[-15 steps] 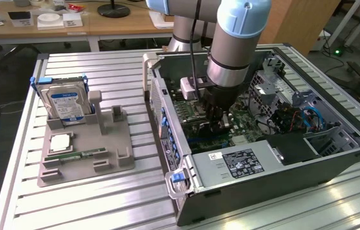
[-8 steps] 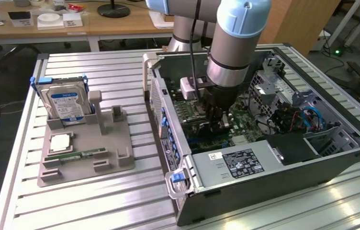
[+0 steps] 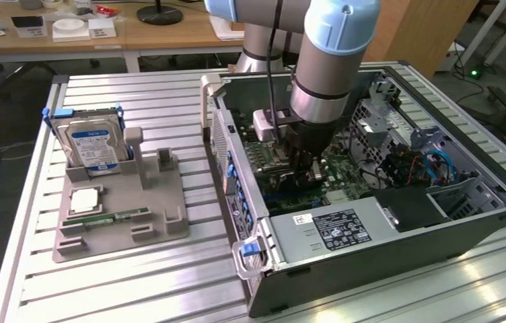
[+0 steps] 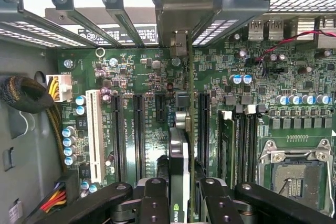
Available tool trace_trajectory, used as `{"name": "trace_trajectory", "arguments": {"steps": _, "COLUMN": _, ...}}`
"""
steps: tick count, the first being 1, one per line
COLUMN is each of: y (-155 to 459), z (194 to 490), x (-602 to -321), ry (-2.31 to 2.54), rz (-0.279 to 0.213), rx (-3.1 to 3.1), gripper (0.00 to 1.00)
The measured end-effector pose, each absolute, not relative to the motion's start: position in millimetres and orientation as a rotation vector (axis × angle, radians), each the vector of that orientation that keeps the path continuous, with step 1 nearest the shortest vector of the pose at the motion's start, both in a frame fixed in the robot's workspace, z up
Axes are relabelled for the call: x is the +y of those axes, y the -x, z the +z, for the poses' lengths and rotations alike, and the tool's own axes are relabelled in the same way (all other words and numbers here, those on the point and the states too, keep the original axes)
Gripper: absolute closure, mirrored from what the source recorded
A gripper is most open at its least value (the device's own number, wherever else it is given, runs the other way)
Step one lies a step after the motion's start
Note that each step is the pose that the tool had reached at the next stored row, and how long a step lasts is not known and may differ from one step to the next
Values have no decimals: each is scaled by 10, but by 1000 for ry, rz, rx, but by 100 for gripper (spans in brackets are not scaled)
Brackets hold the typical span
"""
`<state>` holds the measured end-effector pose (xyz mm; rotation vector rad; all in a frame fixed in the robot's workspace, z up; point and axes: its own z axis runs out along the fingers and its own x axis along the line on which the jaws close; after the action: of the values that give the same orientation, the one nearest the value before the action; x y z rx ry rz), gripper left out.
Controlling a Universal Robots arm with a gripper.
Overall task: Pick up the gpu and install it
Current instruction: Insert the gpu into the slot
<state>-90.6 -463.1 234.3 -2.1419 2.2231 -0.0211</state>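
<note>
One green logo mark legible on the gpu (image 4: 179, 182), gripped edge-on by partly closed jaws of the gripper (image 4: 181, 203). Held upright over the motherboard (image 4: 142, 129) slots inside the open computer case (image 3: 360, 249). Arm (image 3: 325, 74) reaching straight down into it.

The exterior view looks down from high up and some way off, at a slant, taking in the slatted counter (image 3: 127, 282), the grey parts holder (image 3: 118, 215) and the open computer case (image 3: 370, 235) with the arm (image 3: 330, 74) reaching into it. The wrist view sits close above the motherboard (image 4: 136, 77), facing straight onto it along the fingers (image 4: 152, 203) and the card (image 4: 178, 182) between them. Both views share the motherboard inside the case
</note>
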Motion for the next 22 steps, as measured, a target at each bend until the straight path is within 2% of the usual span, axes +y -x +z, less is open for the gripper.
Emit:
{"name": "trace_trajectory", "arguments": {"steps": 14, "y": 910, "z": 2302, "x": -4631, "ry": 2140, "rz": -24, "rx": 2221, "gripper": 73}}
{"name": "trace_trajectory", "arguments": {"steps": 16, "y": 911, "z": 2305, "x": -4631, "ry": 2138, "rz": -26, "rx": 2220, "gripper": 72}}
{"name": "trace_trajectory", "arguments": {"steps": 17, "y": 911, "z": 2312, "x": -4631, "ry": 2139, "rz": -27, "rx": 2220, "gripper": 66}}
{"name": "trace_trajectory", "arguments": {"steps": 22, "y": 909, "z": 2414, "x": -4632, "ry": 2138, "rz": -29, "rx": 2219, "gripper": 66}}
